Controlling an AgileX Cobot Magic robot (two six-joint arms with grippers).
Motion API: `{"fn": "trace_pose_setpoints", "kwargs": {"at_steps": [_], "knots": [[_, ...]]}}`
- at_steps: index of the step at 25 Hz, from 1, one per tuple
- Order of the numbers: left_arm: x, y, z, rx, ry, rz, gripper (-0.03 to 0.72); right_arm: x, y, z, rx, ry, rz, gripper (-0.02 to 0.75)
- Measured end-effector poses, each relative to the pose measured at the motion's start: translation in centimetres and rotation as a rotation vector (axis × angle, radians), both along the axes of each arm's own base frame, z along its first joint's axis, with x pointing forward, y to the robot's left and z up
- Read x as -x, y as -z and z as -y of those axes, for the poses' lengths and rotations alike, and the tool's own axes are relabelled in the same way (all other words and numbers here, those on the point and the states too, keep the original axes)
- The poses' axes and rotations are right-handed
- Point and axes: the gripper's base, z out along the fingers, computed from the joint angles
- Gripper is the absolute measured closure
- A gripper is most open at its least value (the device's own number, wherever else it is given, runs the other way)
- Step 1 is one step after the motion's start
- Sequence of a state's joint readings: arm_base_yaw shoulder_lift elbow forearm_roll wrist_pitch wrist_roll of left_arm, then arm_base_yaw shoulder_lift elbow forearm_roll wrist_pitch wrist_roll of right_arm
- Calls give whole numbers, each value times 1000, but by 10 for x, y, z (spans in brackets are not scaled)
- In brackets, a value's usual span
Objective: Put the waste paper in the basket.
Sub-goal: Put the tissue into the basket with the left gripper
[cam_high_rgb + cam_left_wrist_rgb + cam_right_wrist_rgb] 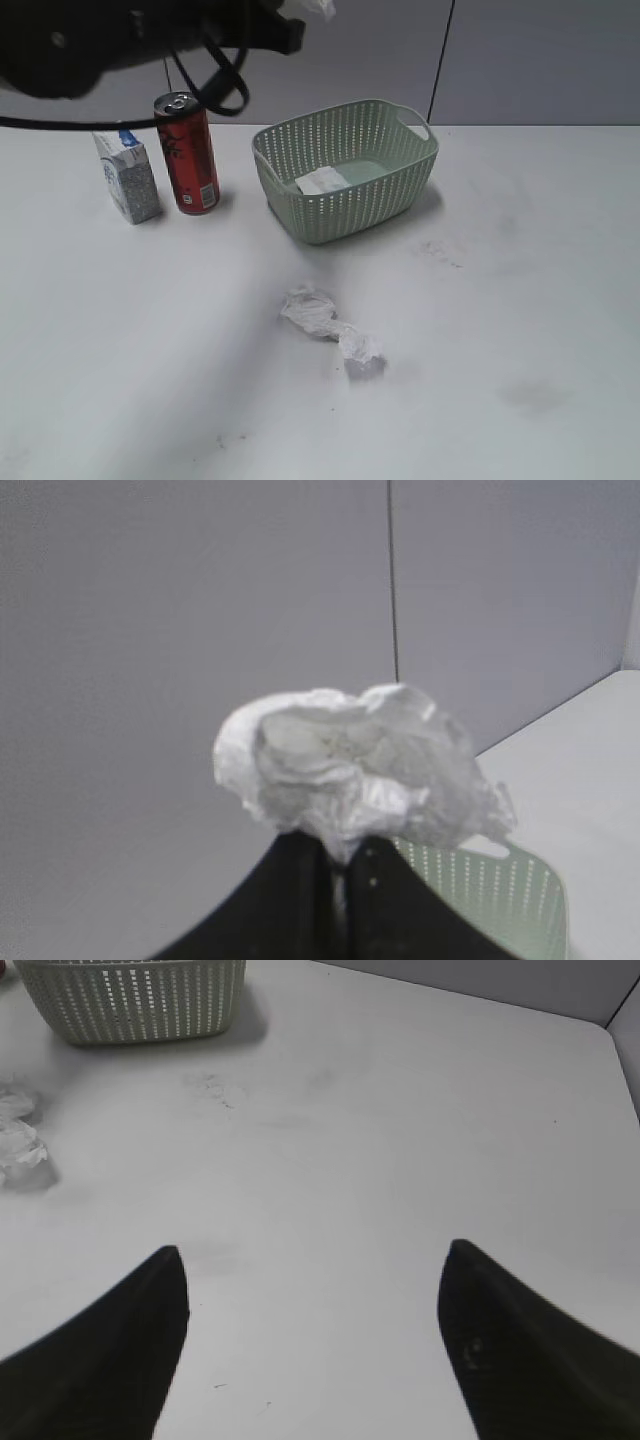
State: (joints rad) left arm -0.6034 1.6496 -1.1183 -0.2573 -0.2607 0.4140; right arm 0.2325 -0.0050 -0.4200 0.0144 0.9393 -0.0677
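Note:
The pale green perforated basket [345,170] stands at the back middle of the table and holds one flat white paper scrap [320,181]. My left gripper [345,852] is shut on a crumpled white paper scrap [355,765] and holds it high in the air; that scrap shows at the top edge of the exterior view [312,8], up and left of the basket. The basket's rim shows below it in the left wrist view [500,890]. A twisted paper scrap [330,325] lies on the table in front of the basket. My right gripper [312,1260] is open and empty above bare table.
A tall red drink can [187,153] and a small white-and-blue carton [128,175] stand left of the basket. The basket [130,998] and the twisted scrap [18,1140] show at the left of the right wrist view. A grey wall runs behind the table.

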Motion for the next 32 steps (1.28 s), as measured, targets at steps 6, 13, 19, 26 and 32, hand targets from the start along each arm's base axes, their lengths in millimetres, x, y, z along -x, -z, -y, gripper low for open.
{"fn": "trace_pose_setpoints", "kwargs": {"at_steps": [6,13,19,26,32], "knots": [[-21,62,30,-41,18,83,669,0,0,0,0,0,0,149],[-32,125,37,-116,17,-11,590,0,0,0,0,0,0,149],[-32,140,38,-115,16,-62,118,0,0,0,-1,0,0,149],[-31,141,38,-164,37,-171,38,0,0,0,-2,1,-1,149],[-52,107,45,-220,72,-330,59,0,0,0,-3,2,-2,149]]}}
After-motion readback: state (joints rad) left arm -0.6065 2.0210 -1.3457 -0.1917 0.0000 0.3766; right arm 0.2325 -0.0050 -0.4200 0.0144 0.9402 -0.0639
